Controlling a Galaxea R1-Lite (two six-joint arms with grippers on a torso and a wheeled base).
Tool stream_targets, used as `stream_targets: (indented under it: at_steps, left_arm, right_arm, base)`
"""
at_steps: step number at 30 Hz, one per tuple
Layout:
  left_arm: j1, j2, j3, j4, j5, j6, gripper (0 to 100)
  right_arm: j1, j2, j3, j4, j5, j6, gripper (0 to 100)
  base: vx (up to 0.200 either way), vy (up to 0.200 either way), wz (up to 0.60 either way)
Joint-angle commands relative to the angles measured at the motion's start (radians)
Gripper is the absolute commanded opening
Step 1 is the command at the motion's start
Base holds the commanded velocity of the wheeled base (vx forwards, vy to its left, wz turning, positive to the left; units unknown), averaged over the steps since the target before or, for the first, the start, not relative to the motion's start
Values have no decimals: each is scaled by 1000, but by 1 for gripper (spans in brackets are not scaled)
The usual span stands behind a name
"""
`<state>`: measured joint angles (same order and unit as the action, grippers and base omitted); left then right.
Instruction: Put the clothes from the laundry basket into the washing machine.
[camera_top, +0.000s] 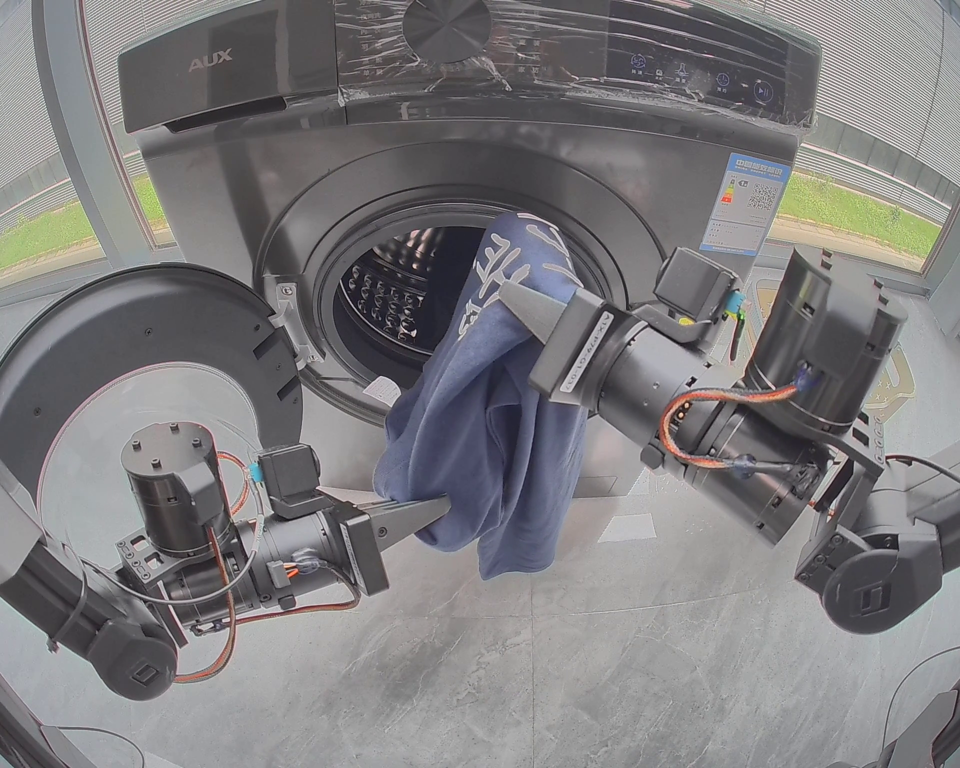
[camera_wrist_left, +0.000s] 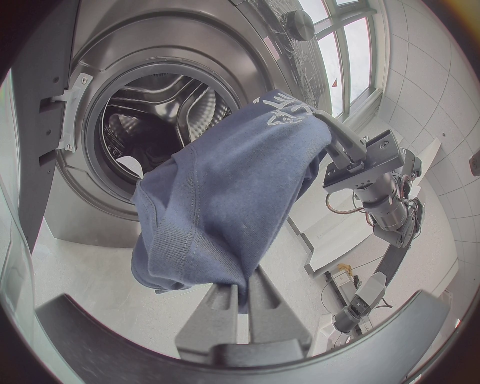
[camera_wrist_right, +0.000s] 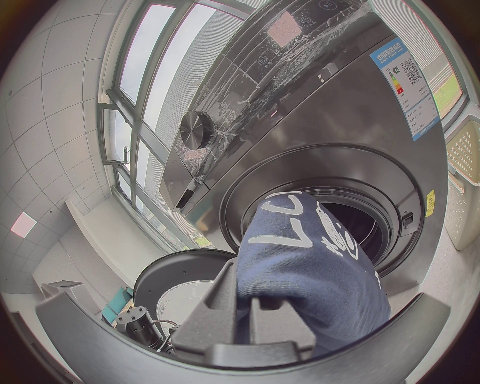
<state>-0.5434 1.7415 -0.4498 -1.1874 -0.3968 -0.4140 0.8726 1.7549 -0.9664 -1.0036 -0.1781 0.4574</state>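
Garment: navy blue knit sweatshirt with white print (camera_top: 490, 430), held in the air by both arms in front of the open port of the dark grey front-loading washing machine (camera_top: 240, 170). None of it touches the grey tiled floor (camera_top: 600, 650).

Left gripper (camera_top: 435, 512): low, in front of the machine and below the port. The jaws are narrow, with only the thickness of cloth between them. In the left wrist view the two dark fingers (camera_wrist_left: 270, 300) pinch the garment just beside its ribbed hem. The fabric bunches above the fingers and rises toward the other arm.

Right gripper (camera_top: 510, 295): higher, level with the port, on its right side. The jaws are narrow and clamped on the printed part of the garment. In the right wrist view the cloth folds over the right finger and hides its tip.

Lay of the cloth: the printed top sits at the mouth of the port, against the dark opening. Whether it crosses the rim cannot be told. The body hangs down over the lower rim and front panel, and a loose fold drops lower than the left gripper.

Machine: the round glass-centred door (camera_top: 130, 340) is swung fully open to the robot's left. The perforated steel drum (camera_top: 400, 290) is visible to the left of the garment.

Cream perforated plastic laundry basket (camera_wrist_right: 465, 190): stands just beside the machine on the robot's right. Its contents are not visible.
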Motion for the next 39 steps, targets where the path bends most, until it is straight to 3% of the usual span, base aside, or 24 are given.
stream_targets:
  at_steps: [1,2,19,20,35,39]
  left_arm:
    - [0,-3,16,-4,-2,-5,0]
    - [0,-3,16,-4,-2,-5,100]
    - [8,16,-36,-8,3,-15,100]
    - [8,20,-38,-8,9,-23,0]
    - [8,3,-27,-103,46,-38,0]
    - [3,-30,2,-146,55,-61,0]
  right_arm:
    - [0,2,0,-1,0,0,0]
    - [0,2,0,-1,0,0,0]
    - [3,2,8,-23,-1,-5,0]
    - [3,2,8,-26,-1,-5,0]
    - [-9,5,37,-24,0,-8,0]
    - [-33,6,78,-27,11,-33,0]
  base:
    - [0,0,0]
    - [0,0,0]
    - [0,0,0]
    - [0,0,0]
    - [0,0,0]
    - [0,0,0]
